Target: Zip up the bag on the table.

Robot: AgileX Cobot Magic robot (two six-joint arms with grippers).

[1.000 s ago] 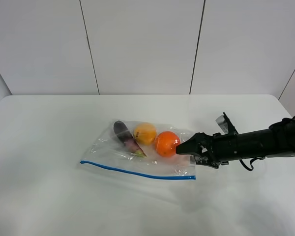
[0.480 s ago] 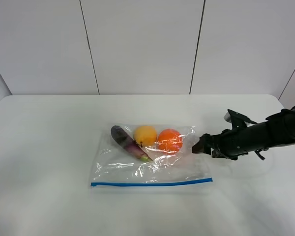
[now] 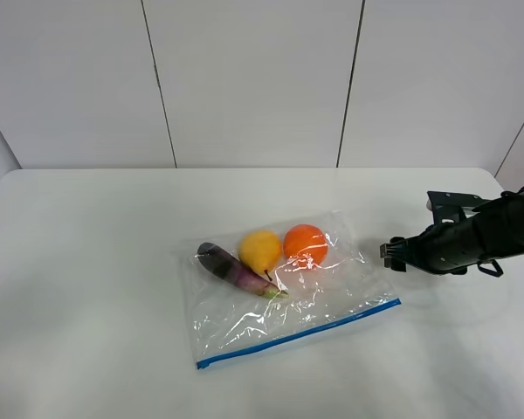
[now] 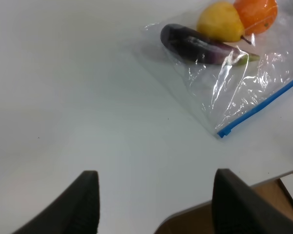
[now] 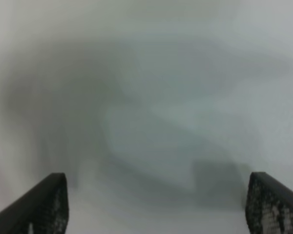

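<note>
The clear bag (image 3: 288, 301) lies flat on the white table (image 3: 87, 262) at its middle. Its blue zip strip (image 3: 299, 333) runs along the near edge, slanting up to the right. Inside, at the far side, sit an orange (image 3: 305, 243), a yellow fruit (image 3: 260, 250) and a purple eggplant (image 3: 231, 266). My right gripper (image 3: 391, 253) hovers just right of the bag, apart from it; the blurred right wrist view shows it (image 5: 156, 209) open and empty. My left gripper (image 4: 156, 204) is open and empty over bare table, well short of the bag (image 4: 234, 78). The left arm is out of the exterior view.
In the left wrist view the table's near edge (image 4: 278, 173) runs close to the zip strip's end (image 4: 222, 132), with brown floor beyond. Grey wall panels stand behind the table.
My right gripper has drawn back to the right, away from the bag's right edge. The bag has slid toward the front right and turned, so its zip strip now slants.
</note>
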